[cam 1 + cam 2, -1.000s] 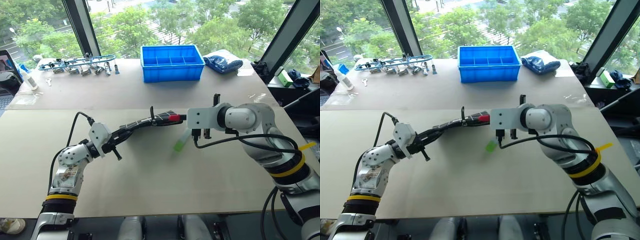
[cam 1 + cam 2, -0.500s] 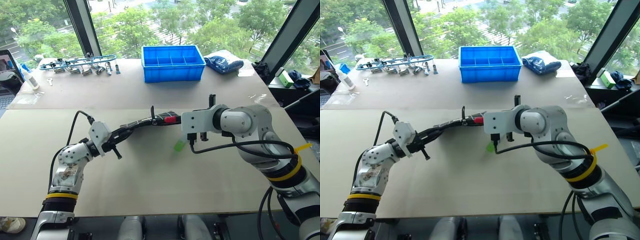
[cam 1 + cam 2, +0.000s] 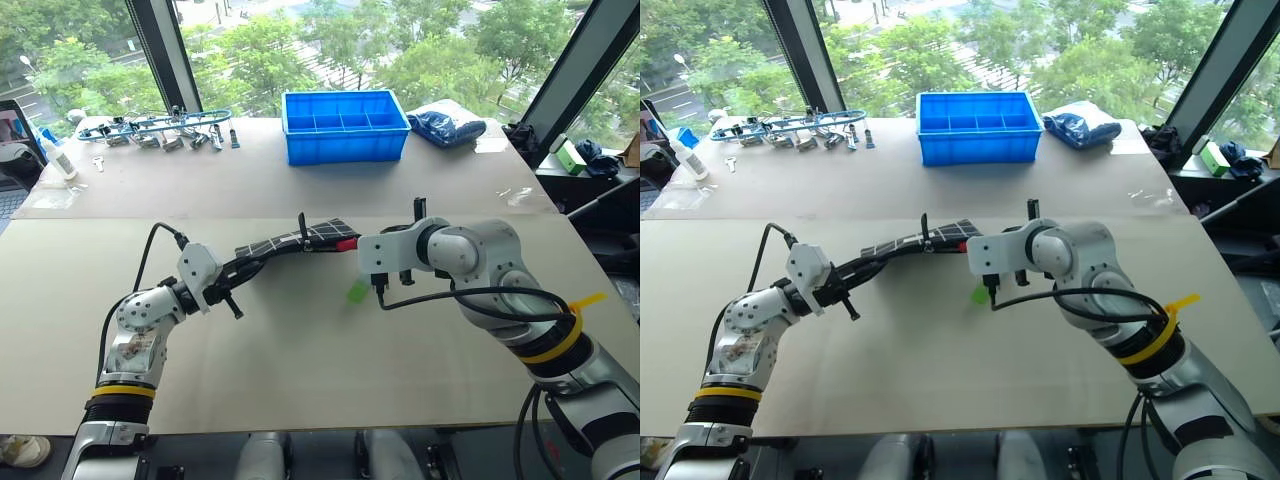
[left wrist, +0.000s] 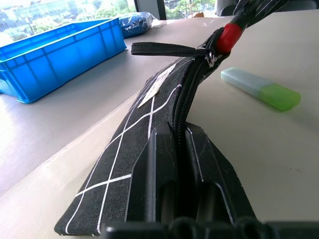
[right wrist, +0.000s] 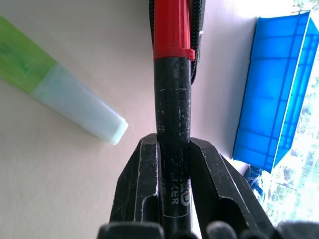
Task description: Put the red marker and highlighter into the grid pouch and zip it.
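Note:
The grid pouch (image 3: 290, 240) hangs above the table, with my left gripper (image 4: 179, 144) shut on its zipper edge at one end. Its far end gapes open beside the black zipper pull (image 4: 164, 49). My right gripper (image 5: 172, 149) is shut on the black barrel of the red marker (image 5: 172, 74). The marker's red cap end (image 3: 347, 243) pokes into the pouch's open mouth. The highlighter (image 3: 357, 291), pale with a green cap, lies flat on the table just below the right gripper, touching neither gripper.
A blue plastic bin (image 3: 345, 125) stands at the back centre, and a blue bag (image 3: 447, 127) lies to its right. Several metal tools (image 3: 155, 130) lie at the back left. The table in front of the arms is open room.
My right gripper has moved left and down, pushing the marker's red end into the pouch mouth, so less red shows. The left gripper has stayed put, but the pouch has tilted, so more of its grid face shows.

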Motion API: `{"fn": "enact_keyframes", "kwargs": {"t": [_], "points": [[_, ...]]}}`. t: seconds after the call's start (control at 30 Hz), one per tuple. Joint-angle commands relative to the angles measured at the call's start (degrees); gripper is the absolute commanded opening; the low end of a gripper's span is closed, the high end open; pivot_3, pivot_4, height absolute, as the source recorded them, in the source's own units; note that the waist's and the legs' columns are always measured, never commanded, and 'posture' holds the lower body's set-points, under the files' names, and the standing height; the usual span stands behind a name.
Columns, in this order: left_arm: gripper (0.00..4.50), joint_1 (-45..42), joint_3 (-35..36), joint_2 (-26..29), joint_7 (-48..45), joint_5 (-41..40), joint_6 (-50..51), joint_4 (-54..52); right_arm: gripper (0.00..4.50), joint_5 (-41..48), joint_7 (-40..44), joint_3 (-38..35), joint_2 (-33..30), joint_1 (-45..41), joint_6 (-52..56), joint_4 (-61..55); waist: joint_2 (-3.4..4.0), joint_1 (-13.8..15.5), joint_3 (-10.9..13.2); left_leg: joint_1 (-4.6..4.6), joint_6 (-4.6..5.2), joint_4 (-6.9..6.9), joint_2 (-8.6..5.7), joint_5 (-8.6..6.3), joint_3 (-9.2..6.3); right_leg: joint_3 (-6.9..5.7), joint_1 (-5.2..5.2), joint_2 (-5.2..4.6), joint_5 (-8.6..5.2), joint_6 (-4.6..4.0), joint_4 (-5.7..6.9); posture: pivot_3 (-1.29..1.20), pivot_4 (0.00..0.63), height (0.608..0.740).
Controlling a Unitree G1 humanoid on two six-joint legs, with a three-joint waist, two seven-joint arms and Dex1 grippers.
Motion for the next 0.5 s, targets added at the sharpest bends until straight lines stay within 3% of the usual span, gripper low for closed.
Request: {"fn": "enact_keyframes", "kwargs": {"t": [0.03, 0.5], "points": [[0.0, -0.9, 0.6, 0.2, -0.3, -0.4, -1.1, -0.8, 0.43, -2.5, -1.0, 0.0, 1.9, -2.2, -1.1, 1.4, 0.0, -0.1, 0.0, 0.0, 0.0, 0.0, 0.0, 0.0, 0.0, 0.0, 0.0, 0.0, 0.0, 0.0, 0.0, 0.0, 0.15, 0.74], [0.0, -1.1, 0.5, 0.1, -0.8, -0.3, -1.2, -0.4, 0.43, -4.4, -7.1, 0.6, 15.3, -9.7, -0.4, 16.6, 0.0, -0.6, 0.0, -0.02, -0.27, -0.01, 0.0, 0.16, -0.01, -0.01, -0.01, 0.01, 0.0, 0.0, 0.03, 0.0, 0.15, 0.74]]}}
